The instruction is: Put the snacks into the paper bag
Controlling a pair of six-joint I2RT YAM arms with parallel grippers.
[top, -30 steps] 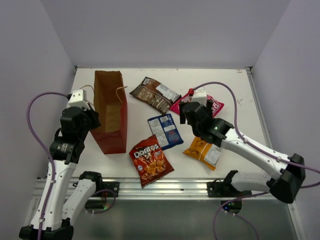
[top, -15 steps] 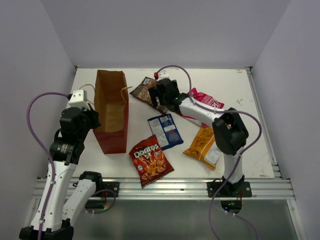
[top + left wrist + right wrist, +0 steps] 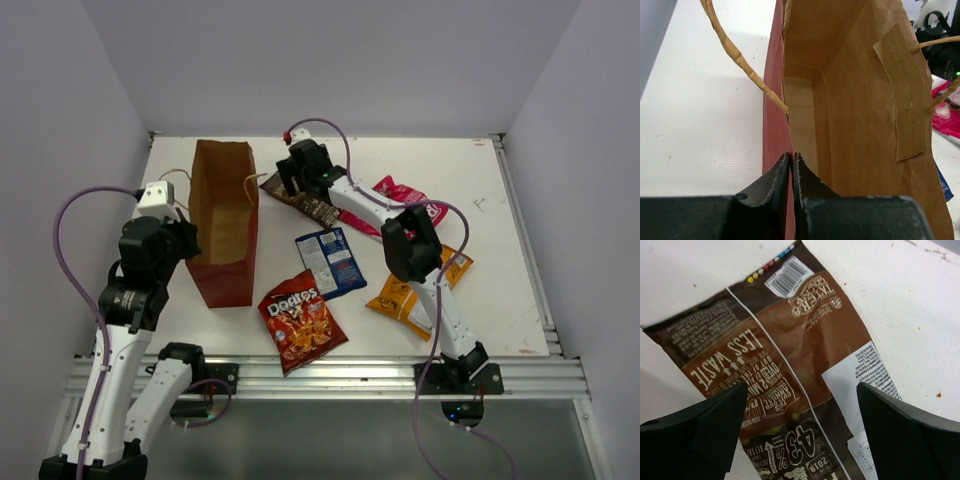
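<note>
five snacks [image 3: 322,252] all lie on the surface [image 3: 500,190], right of the paper bag [image 3: 222,225]: dark brown packet [image 3: 805,340] at the far end just beside the bag's rim, pink packet [image 3: 408,195] to its right, blue-and-white packet [image 3: 332,268] mid, doritos packet [image 3: 302,320] nearest, orange-yellow packet [image 3: 398,298] right of it. right pincer [image 3: 802,390] spread wide over the dark brown packet, gripping nothing. left pincer [image 3: 791,167] pinched tight on the bag's left wall, bag mouth open.
</note>
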